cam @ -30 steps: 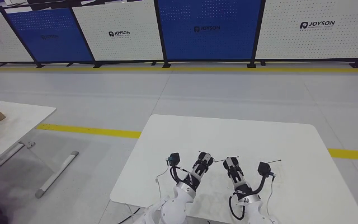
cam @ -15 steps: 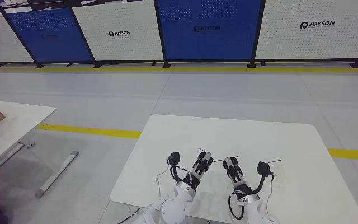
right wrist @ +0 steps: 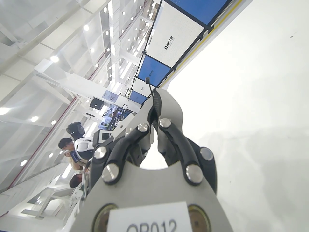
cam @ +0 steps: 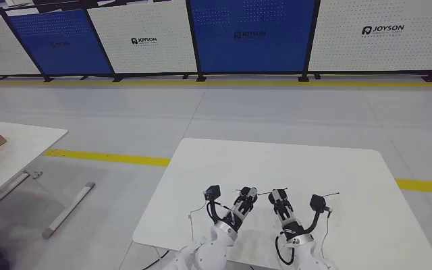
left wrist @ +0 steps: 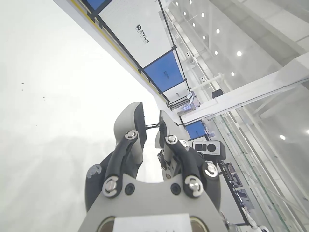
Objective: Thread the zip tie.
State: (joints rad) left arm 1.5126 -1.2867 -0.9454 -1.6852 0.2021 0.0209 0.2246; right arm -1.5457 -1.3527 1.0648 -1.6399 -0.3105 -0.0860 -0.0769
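Observation:
A thin black zip tie (cam: 268, 192) hangs above the white table (cam: 283, 158) near its front edge, between my two grippers. My right gripper (cam: 277, 196) is shut on it. In the right wrist view the tie (right wrist: 150, 85) sticks out past the closed fingertips of the right gripper (right wrist: 155, 93) and ends in a small thicker tip. My left gripper (cam: 248, 194) sits just to the left. In the left wrist view its fingers stand apart, and a strand of the tie (left wrist: 152, 126) spans the gap of the left gripper (left wrist: 150, 113) from pad to pad.
The bare table surface stretches away behind and to both sides of the grippers. Another white table (cam: 27, 145) stands far off at the left, across the floor. Blue and white panels (cam: 250, 34) line the back of the room.
My left gripper has moved down a little, and its fingers have opened. The right gripper has barely moved.

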